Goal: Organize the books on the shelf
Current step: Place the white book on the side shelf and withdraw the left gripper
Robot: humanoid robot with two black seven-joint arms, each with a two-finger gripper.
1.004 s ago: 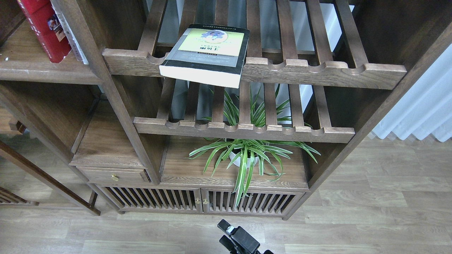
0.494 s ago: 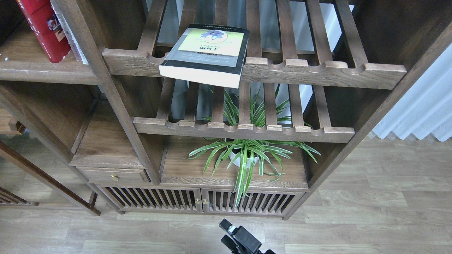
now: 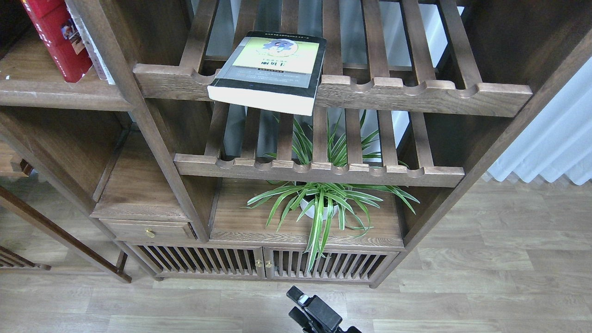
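The thick black-and-lime-green book [image 3: 270, 69] lies flat on the upper slatted rack [image 3: 416, 90], with its page edge hanging over the scalloped front rail. The red book [image 3: 58, 39] and the pale white book [image 3: 92, 46] stand leaning together on the solid dark-brown shelf [image 3: 60, 95] at the upper left, cut off by the frame's top. One black gripper [image 3: 300, 305], which I take for my right one, pokes in at the bottom edge, far below all the books. It holds nothing that I can see, and its fingers cannot be told apart. My left gripper is out of view.
A second slatted rack [image 3: 319, 172] sits below the first. A potted spider plant [image 3: 319, 203] stands on the cabinet top [image 3: 240, 222] under it. A small drawer [image 3: 148, 229] is at the lower left, slatted cabinet doors [image 3: 259, 263] below. White curtains [image 3: 555, 143] hang at right.
The black gripper at the bottom edge has shifted very slightly. The books have not moved.
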